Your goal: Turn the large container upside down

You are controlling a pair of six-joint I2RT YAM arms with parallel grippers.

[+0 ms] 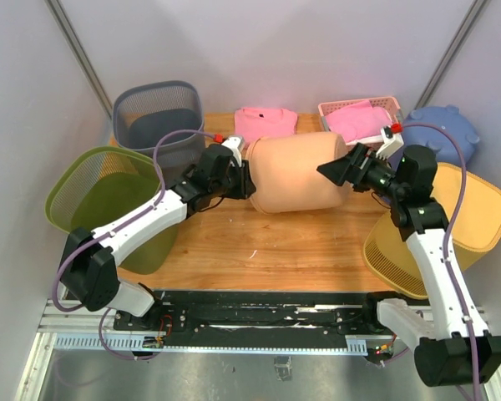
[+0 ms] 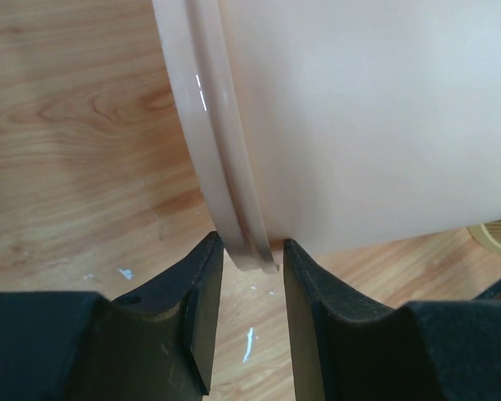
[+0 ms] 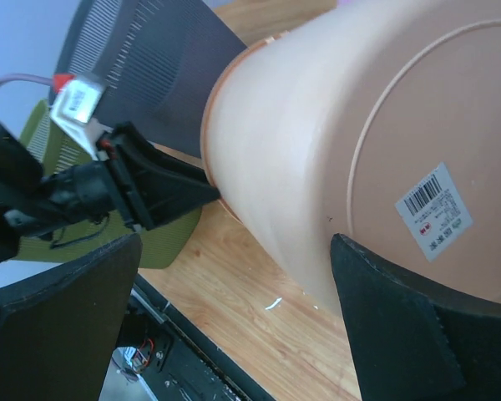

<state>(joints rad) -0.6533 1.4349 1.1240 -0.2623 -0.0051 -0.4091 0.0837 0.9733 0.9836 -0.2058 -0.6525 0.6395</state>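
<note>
The large peach container (image 1: 296, 174) lies on its side on the wooden table (image 1: 259, 246), its open rim to the left and its base to the right. My left gripper (image 1: 244, 180) is at the rim. In the left wrist view its jaws (image 2: 252, 251) are partly open around the lower edge of the rim (image 2: 234, 217), one finger on each side. My right gripper (image 1: 338, 170) is open wide at the base end. In the right wrist view (image 3: 234, 242) the container's base (image 3: 417, 167), with a barcode label (image 3: 432, 209), lies against the right finger.
A grey mesh basket (image 1: 157, 117) stands at the back left and a green one (image 1: 100, 196) at the left edge. A yellow basket (image 1: 451, 225) stands by the right arm. A pink folded cloth (image 1: 265, 124), a pink tray (image 1: 359, 113) and a blue object (image 1: 442, 134) lie behind the container.
</note>
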